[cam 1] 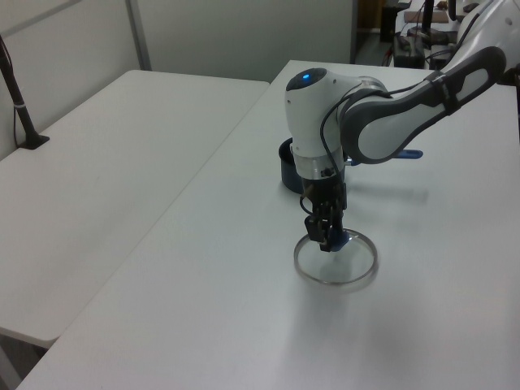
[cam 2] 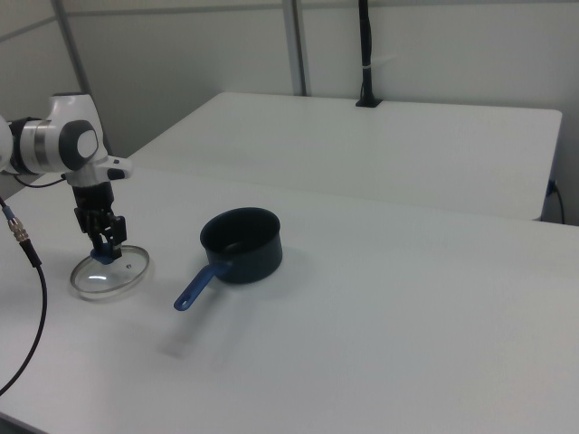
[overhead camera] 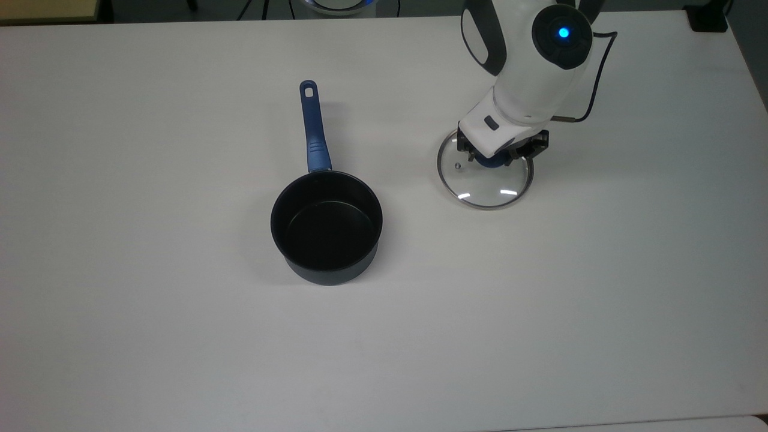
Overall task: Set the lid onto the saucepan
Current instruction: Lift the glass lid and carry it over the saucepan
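The lid (overhead camera: 486, 186) is a clear glass disc with a metal rim, at the top view's right. My gripper (overhead camera: 493, 161) points straight down and is shut on its blue knob. In the left view the lid (cam 1: 335, 268) looks raised a little off the table under the gripper (cam 1: 327, 238). The saucepan (overhead camera: 327, 225), dark with a black inside, stands open near the table's middle, apart from the lid. Its long blue handle (overhead camera: 313, 132) points toward the top view's upper edge. In the right view the lid (cam 2: 109, 276) lies to the left of the saucepan (cam 2: 242, 244).
Both things are on a wide white table (overhead camera: 180, 336). A second white table (cam 1: 106, 162) adjoins it, with a black post (cam 1: 20, 114) on it. A black cable (cam 2: 23, 262) trails from the arm.
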`<state>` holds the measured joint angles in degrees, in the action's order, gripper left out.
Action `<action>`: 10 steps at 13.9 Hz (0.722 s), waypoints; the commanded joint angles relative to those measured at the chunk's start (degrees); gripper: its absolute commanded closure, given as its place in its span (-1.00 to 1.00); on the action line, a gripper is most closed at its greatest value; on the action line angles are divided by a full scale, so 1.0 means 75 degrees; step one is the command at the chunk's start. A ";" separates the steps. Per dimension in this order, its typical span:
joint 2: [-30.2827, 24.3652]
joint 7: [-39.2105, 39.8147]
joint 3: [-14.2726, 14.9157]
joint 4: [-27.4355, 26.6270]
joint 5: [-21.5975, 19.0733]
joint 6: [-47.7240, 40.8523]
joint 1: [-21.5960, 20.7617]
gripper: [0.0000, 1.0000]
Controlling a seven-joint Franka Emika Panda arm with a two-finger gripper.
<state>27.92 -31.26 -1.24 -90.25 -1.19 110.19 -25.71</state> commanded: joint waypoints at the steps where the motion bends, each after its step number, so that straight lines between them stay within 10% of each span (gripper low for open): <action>1: -0.0639 0.0124 0.0083 -0.0061 0.0018 -0.0465 0.0017 0.32; 10: -0.0758 0.0745 0.0118 0.1272 0.0134 -0.1448 0.1351 0.32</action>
<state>22.67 -27.66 -0.70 -84.48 -0.99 103.14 -18.96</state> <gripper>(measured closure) 0.388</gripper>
